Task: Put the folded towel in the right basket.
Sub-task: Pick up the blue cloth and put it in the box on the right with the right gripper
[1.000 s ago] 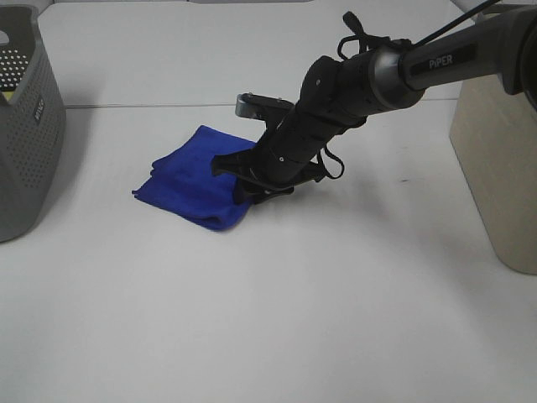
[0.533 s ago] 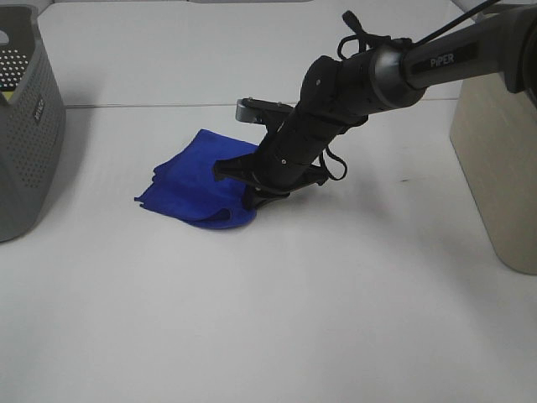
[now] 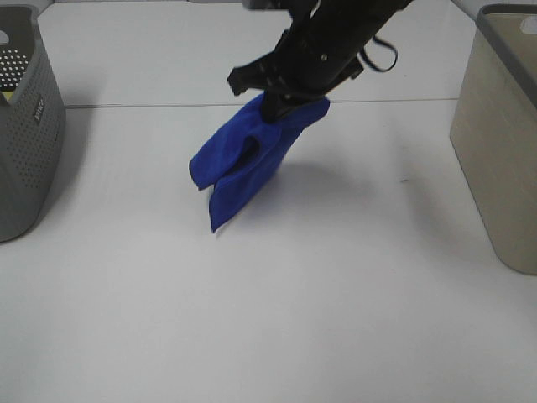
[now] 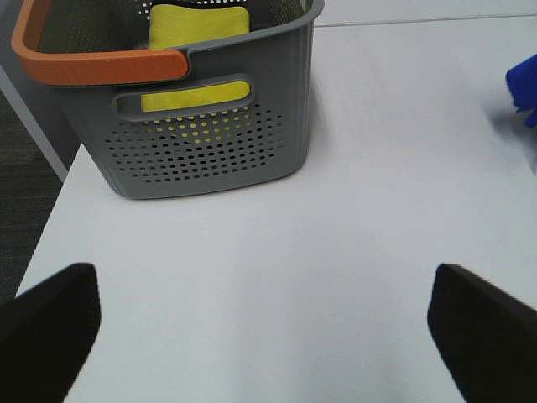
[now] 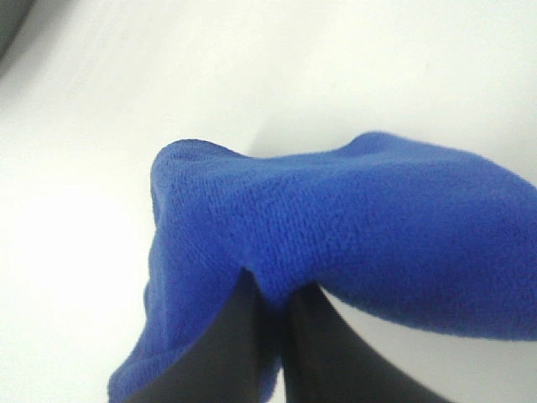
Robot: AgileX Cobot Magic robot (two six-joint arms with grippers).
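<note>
The blue folded towel (image 3: 247, 159) hangs in the air above the white table, its lower corner just over the surface. My right gripper (image 3: 281, 101) is shut on the towel's upper edge, in the middle back of the table. In the right wrist view the towel (image 5: 336, 227) is pinched between the two dark fingers (image 5: 243, 344). The beige right basket (image 3: 502, 143) stands at the right edge, well apart from the towel. My left gripper (image 4: 268, 336) is open and empty, high over the table near the left basket. A corner of the towel (image 4: 524, 84) shows in its view.
A grey perforated basket (image 3: 25, 126) stands at the left edge. In the left wrist view it (image 4: 210, 143) has an orange handle (image 4: 92, 63) and a yellow cloth (image 4: 197, 25) inside. The white table (image 3: 319, 302) spreads between the two baskets.
My right gripper has lifted the towel off the table and moved up and back. The towel, flat before, now hangs down from the gripper.
</note>
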